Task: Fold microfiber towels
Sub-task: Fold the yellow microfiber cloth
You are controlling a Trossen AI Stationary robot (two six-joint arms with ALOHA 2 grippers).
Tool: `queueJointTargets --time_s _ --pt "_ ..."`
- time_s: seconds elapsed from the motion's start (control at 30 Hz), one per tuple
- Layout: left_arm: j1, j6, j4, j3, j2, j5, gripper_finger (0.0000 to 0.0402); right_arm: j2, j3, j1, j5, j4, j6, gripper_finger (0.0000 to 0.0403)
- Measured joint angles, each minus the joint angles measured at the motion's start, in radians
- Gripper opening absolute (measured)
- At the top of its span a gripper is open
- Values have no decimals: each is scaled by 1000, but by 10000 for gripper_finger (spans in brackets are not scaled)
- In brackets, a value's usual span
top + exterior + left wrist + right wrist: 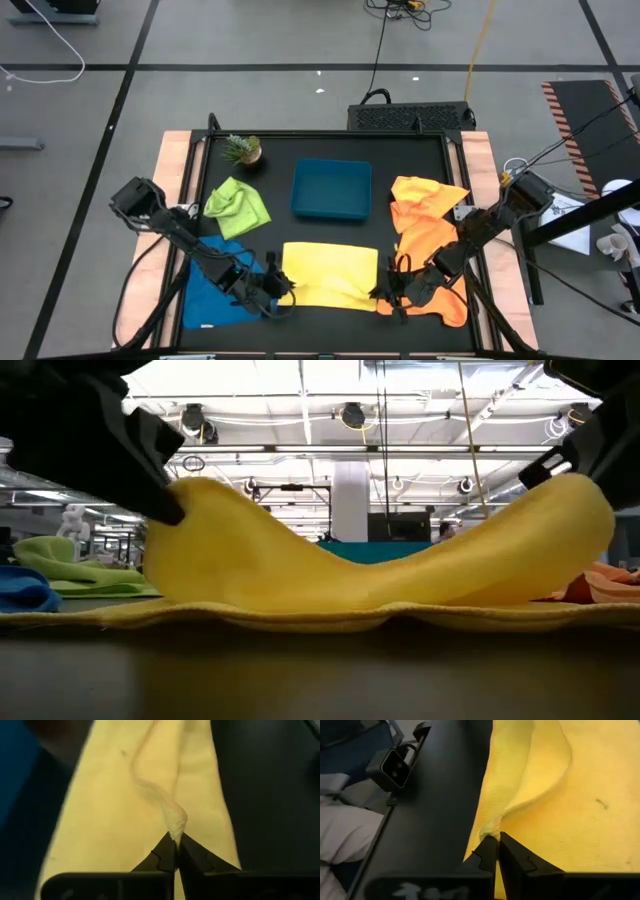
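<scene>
On the dark worktop (420, 160), going left to right along the 6 o'clock edge: the blue towel (205, 290) lies at 7 o'clock, the yellow towel (330, 270) at 6 o'clock, the orange towels (425, 225) from 3 to 5 o'clock. The green towel (237, 207) sits bunched at 9 o'clock, the plant (242, 150) at 11 o'clock, the teal tray (332, 188) near the centre.

The left gripper (278, 292) has its jaws pinched shut on the yellow towel's near left corner; the right gripper (392, 290) has its jaws shut on the near right corner. The low view shows both corners lifted, the middle sagging onto the worktop.

Risks, as I judge them: each pinch takes only a thin tip of fabric, so a fast pull could slip a corner free; uneven travel would skew the fold. The right gripper works just beside the orange towels and could drag one along.

Room is open toward 12 o'clock up to the tray, which sits close behind the far hem; the near worktop edge lies right behind both grippers.
</scene>
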Motion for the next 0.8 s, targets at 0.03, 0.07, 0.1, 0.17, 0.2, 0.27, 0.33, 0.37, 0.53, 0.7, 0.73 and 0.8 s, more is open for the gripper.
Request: queueJointTargets --time_s 0.03,0.07,0.1,0.17,0.2,0.27,0.33,0.37,0.53,0.7,0.73,0.8 --pt "-2 -1 5 0 0 32 28 1 0 3 -12 -3 0 9" --pt "-3 -2 13 0 0 65 34 0 0 5 -25 -2 -1 12" --pt "-4 -5 16 0 0 91 39 0 0 6 -46 1 -1 15" --pt "-3 -27 13 0 0 122 52 0 0 12 -62 3 -1 23" --pt "-4 -34 12 0 0 127 58 0 0 16 -72 10 -1 28" --pt "-7 -46 12 0 0 129 71 0 0 25 -76 23 -1 39" --pt "-14 -46 4 0 0 138 81 0 0 36 -78 22 -1 53" --pt "-16 -46 -1 0 0 145 84 0 0 42 -79 22 -1 61" --pt "-17 -60 -9 0 -3 180 87 0 0 65 -81 23 -1 105" --pt "-18 -53 -15 0 -57 190 88 0 0 62 -70 22 -1 139" --pt "-19 -44 -15 0 -75 190 88 0 0 57 -69 19 -2 143" --pt "-23 -29 -15 0 -118 189 88 0 0 44 -67 9 -3 147"
